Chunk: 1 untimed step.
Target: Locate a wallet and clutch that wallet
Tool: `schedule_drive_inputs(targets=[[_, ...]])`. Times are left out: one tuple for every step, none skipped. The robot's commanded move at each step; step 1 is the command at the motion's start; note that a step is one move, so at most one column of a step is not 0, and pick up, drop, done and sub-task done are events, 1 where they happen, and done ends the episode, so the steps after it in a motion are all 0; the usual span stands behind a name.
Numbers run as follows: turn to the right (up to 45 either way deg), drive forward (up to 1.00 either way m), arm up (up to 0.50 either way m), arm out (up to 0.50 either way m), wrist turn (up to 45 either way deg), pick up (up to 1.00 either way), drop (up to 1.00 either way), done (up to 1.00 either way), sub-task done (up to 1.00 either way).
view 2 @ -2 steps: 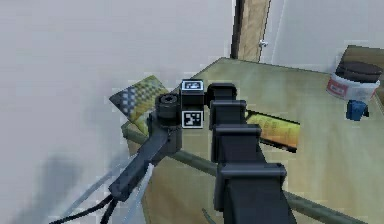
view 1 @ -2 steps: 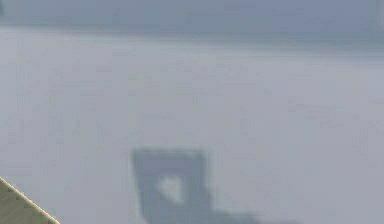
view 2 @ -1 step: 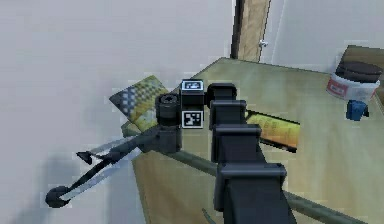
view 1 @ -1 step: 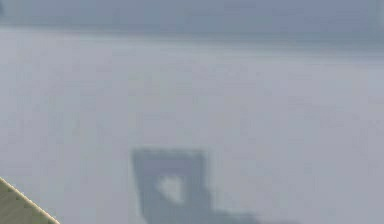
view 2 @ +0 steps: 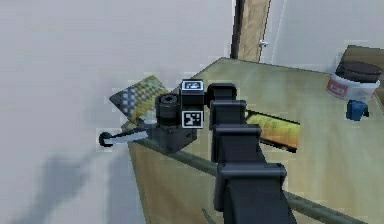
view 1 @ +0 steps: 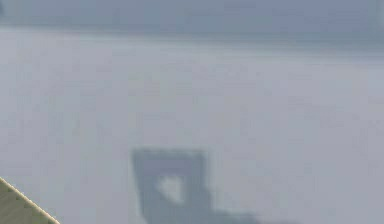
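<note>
Where the arm (view 2: 245, 160) reaches across the wooden desk (view 2: 300, 95), the tool (view 2: 112, 137) juts past the desk's left edge, thin fingers against the pale wall (view 2: 60, 60). Cannot tell whether the fingers stand apart or together, nor whether anything is held.

A flat checkered piece (view 2: 138, 97), yellow and blue, lies at the desk corner just behind the tool's body. It may be the wallet, but the shape is too vague to confirm. A flat yellow-orange item (view 2: 278, 128) lies just right of the arm. A small blue object (view 2: 357, 110) and a white container (view 2: 358, 68) sit near each other at the far right.

The forward view shows pale wall, with a wood corner (view 1: 20, 208) at bottom left.
</note>
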Motion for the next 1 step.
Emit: schedule_drive_inputs(targets=[[0.0,0.0,0.0,0.0,15.0,0.0,0.0,0.0,0.0]])
